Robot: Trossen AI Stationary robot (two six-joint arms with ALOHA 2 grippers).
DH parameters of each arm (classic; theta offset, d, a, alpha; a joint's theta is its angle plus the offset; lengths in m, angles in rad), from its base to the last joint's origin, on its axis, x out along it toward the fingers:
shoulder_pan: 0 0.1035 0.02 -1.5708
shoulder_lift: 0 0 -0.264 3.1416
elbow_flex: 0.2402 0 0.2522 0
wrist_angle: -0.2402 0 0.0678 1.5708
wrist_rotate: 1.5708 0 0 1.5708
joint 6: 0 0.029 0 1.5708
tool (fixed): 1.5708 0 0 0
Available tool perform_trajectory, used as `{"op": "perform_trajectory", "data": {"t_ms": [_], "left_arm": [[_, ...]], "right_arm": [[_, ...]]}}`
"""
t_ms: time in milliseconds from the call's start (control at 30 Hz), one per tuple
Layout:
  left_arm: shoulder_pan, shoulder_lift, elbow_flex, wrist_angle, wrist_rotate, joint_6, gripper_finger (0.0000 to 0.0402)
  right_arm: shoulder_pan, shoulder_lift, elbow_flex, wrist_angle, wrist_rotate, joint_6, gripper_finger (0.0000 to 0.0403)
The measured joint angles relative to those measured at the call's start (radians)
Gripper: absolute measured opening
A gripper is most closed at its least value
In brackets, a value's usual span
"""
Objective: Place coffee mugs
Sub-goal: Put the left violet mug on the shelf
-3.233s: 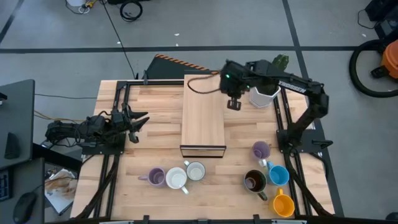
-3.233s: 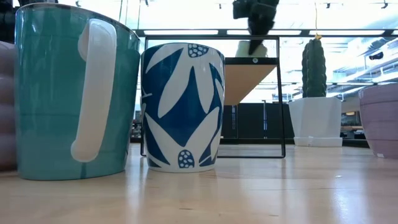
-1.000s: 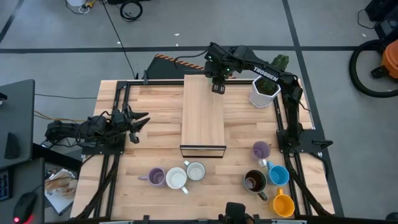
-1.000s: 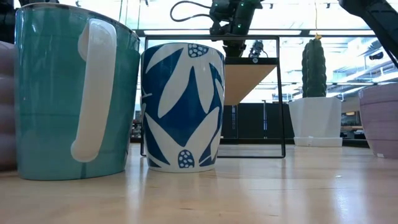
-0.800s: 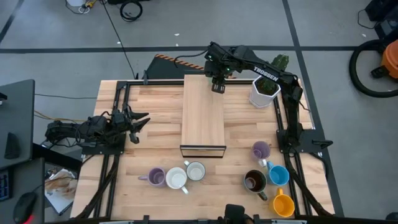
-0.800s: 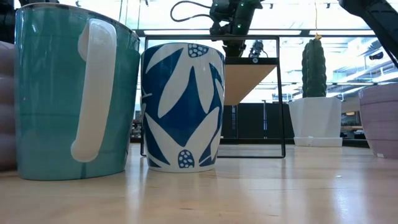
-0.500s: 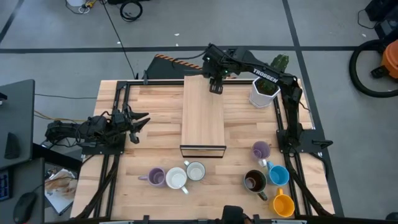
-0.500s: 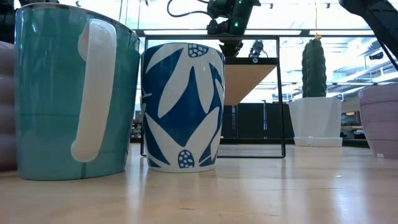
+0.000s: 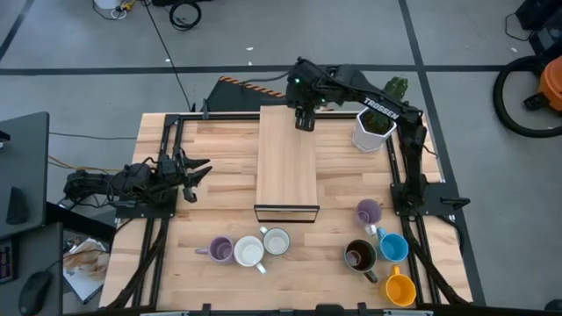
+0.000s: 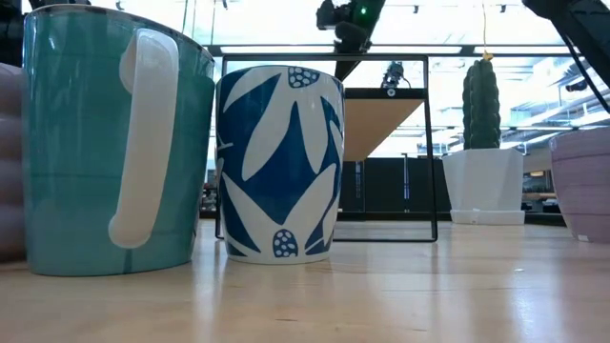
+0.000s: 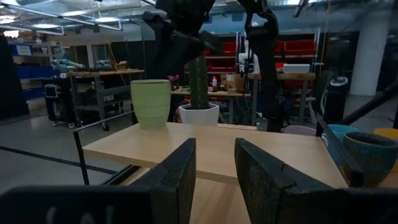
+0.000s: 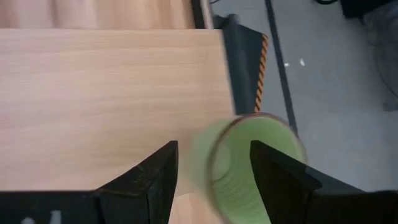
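**Green mug set on shelf, seven mugs left on desk**

High view: right pincer (image 9: pixel 304 120) sits over the far end of the wooden shelf (image 9: pixel 287 167), about 12 o'clock from desk (image 9: pixel 219 175) centre. Arm reaches in from the right post, elbow bent past the cactus pot (image 9: pixel 372 130). The green mug itself is hidden under the pincer here. Left pincer (image 9: pixel 191 168) is parked at 9 o'clock on the desk edge, arm folded low. Seven mugs sit along the near edge: lilac mug (image 9: pixel 219 250), white mug (image 9: pixel 249 252) and pale grey mug (image 9: pixel 277 240) at 7 o'clock; second lilac mug (image 9: pixel 368 211), brown mug (image 9: pixel 359 255), blue mug (image 9: pixel 393 247) and orange mug (image 9: pixel 399 289) at 5 o'clock.

Low view: right pincer is up above the shelf's black frame, only partly in shot. Two big mugs fill the foreground; nothing on the shelf is readable from here.

Left wrist view: light green mug (image 11: pixel 150 104) stands upright on the shelf top at the far end, near the cactus pot. Left pincer fingers stand partly apart, holding nothing.

Right wrist view: green mug sits straight below between the fingers (image 12: pixel 157 173), which are about half open, the right one over its mouth. Looks released.

Progress, my read: one of eight placed, seven to go.
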Motion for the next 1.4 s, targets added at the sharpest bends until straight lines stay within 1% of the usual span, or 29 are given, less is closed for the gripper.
{"op": "perform_trajectory", "data": {"t_ms": [167,267,333,400,500,533,633,700,800,933,1067,1133,1233,1400], "left_arm": [[0.000,0.008,0.000,-0.013,0.068,0.040,0.0117],[0.000,0.027,-0.001,0.002,0.140,0.046,0.0117],[0.000,0.046,-0.001,0.042,0.180,0.046,0.0117],[0.000,0.064,-0.001,0.090,0.202,0.042,0.0117],[-0.005,0.106,-0.001,0.131,0.208,-0.001,0.0117],[-0.005,0.122,-0.001,0.142,0.202,-0.022,0.0117],[-0.005,0.165,-0.001,0.164,0.137,-0.113,0.0117],[-0.006,0.203,0.001,0.153,0.139,-0.178,0.0117],[-0.025,0.265,0.063,0.068,0.192,-0.252,0.0117],[-0.065,0.388,0.206,-0.159,0.181,-0.348,0.0117],[-0.114,0.538,0.347,-0.310,0.188,-0.382,0.0117],[-0.136,0.610,0.407,-0.386,0.239,-0.388,0.0117],[-0.171,0.701,0.478,-0.470,0.341,-0.456,0.0117],[-0.240,0.816,0.548,-0.488,0.498,-0.644,0.0117]], "right_arm": [[0.082,-0.020,-0.002,-0.052,-0.027,0.055,0.0202],[0.137,-0.043,-0.044,-0.037,-0.027,0.092,0.0198],[0.175,-0.059,-0.084,-0.010,-0.027,0.117,0.0195],[0.212,-0.077,-0.141,0.023,-0.016,0.139,0.0191],[0.264,-0.128,-0.245,0.107,0.018,0.167,0.0184],[0.280,-0.154,-0.288,0.143,0.027,0.174,0.0182],[0.321,-0.245,-0.450,0.288,0.035,0.189,0.0176],[0.342,-0.309,-0.570,0.388,0.037,0.194,0.0174],[0.364,-0.408,-0.740,0.539,0.064,0.210,0.0173],[0.383,-0.509,-0.922,0.691,0.097,0.215,0.0173],[0.405,-0.596,-1.068,0.835,0.115,0.214,0.0173],[0.414,-0.630,-1.141,0.907,0.116,0.201,0.0173],[0.428,-0.679,-1.238,1.017,0.117,0.190,0.0173],[0.439,-0.752,-1.369,1.163,0.142,0.157,0.0173]]}}
